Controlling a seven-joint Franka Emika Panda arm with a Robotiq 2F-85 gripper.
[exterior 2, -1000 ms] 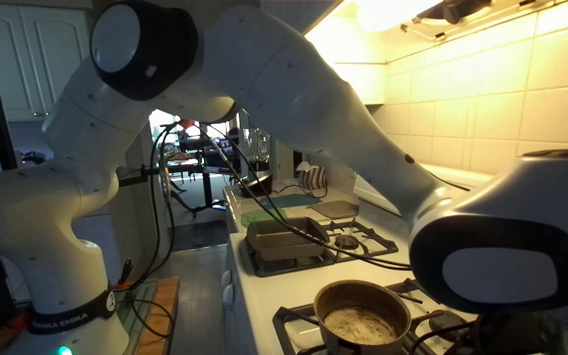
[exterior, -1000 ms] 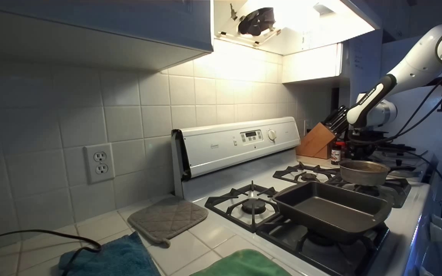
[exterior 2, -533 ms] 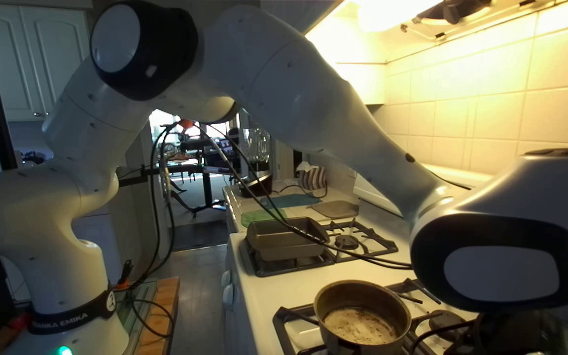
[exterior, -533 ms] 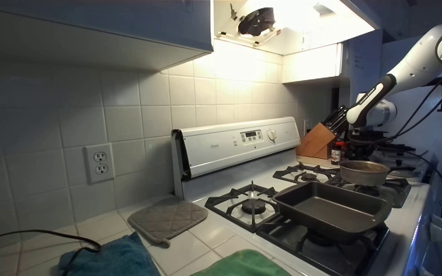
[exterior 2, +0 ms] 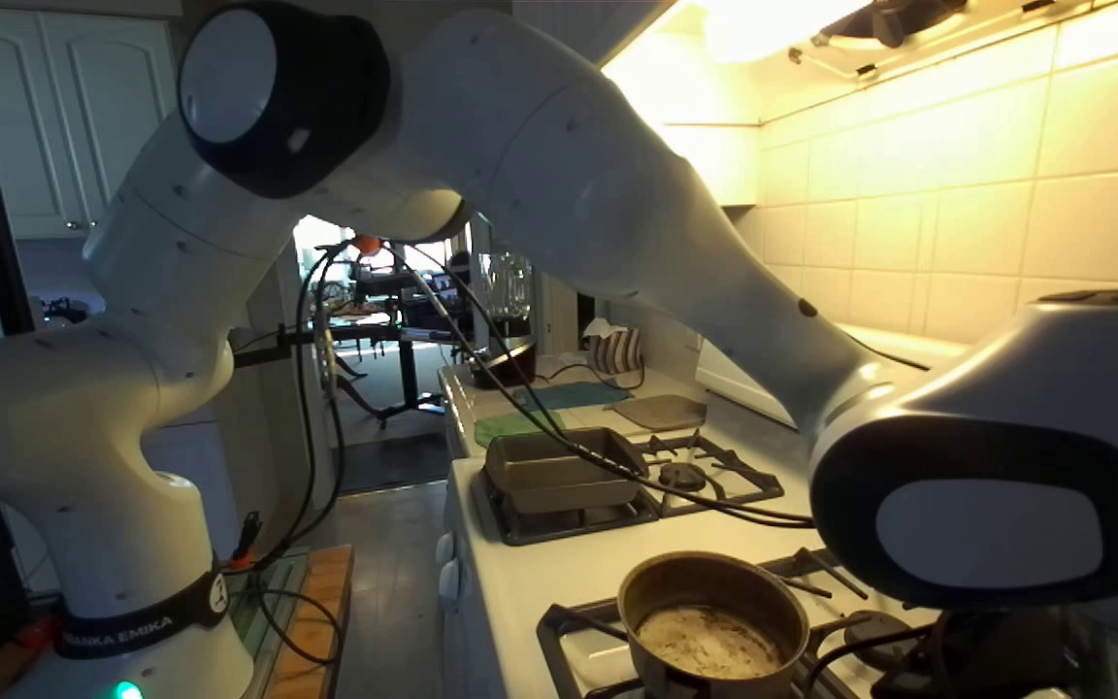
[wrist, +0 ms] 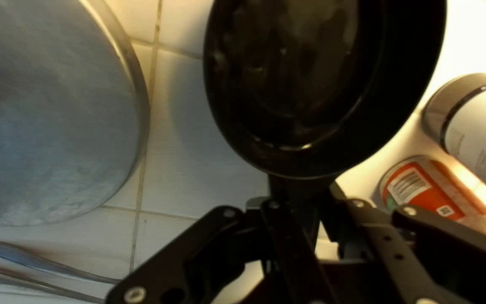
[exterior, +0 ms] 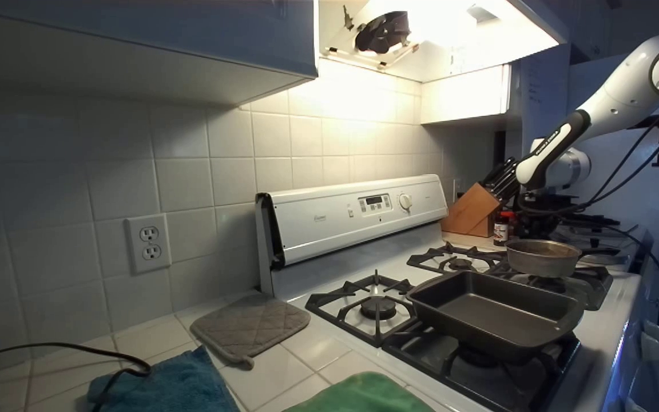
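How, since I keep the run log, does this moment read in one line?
gripper: closed on handle of black pan | red-labelled container: beside pan | pot, baking dish: on stove

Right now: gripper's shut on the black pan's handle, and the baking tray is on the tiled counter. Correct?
Not quite: the baking tray isn't on the counter; it sits on a burner grate of the stove, as both exterior views show. The rest holds: the gripper is shut on the black pan's handle.
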